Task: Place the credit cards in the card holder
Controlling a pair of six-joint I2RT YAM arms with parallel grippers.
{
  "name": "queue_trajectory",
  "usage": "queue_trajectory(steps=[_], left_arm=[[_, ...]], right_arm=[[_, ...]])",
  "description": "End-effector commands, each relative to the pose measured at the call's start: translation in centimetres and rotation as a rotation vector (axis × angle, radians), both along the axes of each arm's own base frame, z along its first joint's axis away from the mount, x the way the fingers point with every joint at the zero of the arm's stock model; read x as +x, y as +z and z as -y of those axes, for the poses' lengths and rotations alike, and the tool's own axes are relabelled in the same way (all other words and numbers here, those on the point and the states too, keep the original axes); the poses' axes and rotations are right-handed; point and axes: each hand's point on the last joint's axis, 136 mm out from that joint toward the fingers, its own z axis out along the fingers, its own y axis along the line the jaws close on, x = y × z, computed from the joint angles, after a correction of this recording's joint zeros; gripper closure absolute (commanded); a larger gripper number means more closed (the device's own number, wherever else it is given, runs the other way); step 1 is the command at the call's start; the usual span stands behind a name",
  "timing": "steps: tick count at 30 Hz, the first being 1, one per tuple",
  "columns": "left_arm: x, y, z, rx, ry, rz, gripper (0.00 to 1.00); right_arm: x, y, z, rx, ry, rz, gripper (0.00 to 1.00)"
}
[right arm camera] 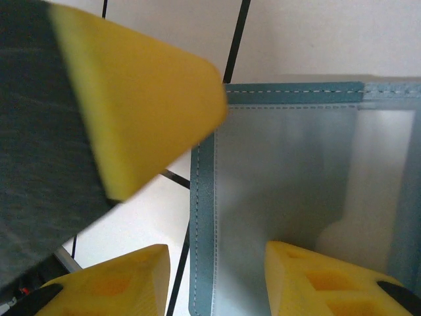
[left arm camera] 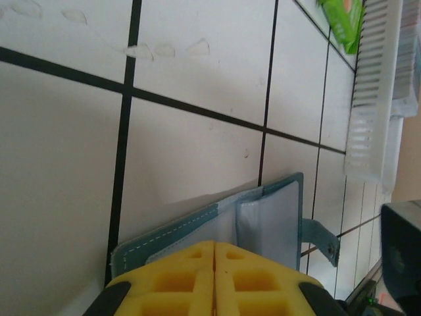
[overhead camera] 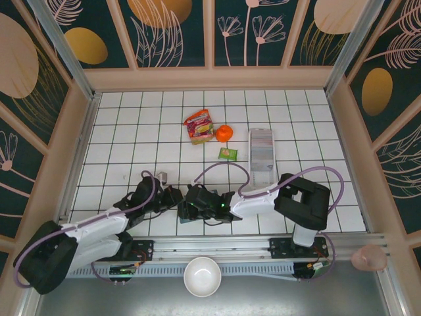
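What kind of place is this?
Probably a robot test booth, not a home: a left arm and a right arm are bolted to a white tiled table, boxed in by leaf-patterned walls.

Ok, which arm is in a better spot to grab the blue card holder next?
Probably the right arm. The right tool is open, with the stitched edge of the card holder between its tips. The left tool is shut, sitting at the holder's edge.
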Motion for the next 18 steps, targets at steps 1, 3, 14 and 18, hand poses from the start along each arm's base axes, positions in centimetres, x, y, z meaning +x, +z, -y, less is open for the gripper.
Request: queue_trajectory(steps=[1,3,14,18], left_arm=[[-0.2,-0.2,0.8,-0.027,-0.046,0.009,0.95],[-0.3,-1.1,0.4,0.009,-0.048,-0.002,0.95],[-0.9,-2.4,-0.2,0.076,-0.094,0.024,0.94],[-0.2,-2.0,0.2,0.091,-0.118,0.061,0.95]], right_arm=[[0.2,2.7,-0.9,0.053,0.034,0.073,0.58],[0.7,4.6,-0.5,0.068,0.037,0.154,0.58],[4.7,16.9,8.0,-0.111,0.140,0.861,0.41],[5.2,17.1,10.9,-0.450,0.464,1.201,0.39]])
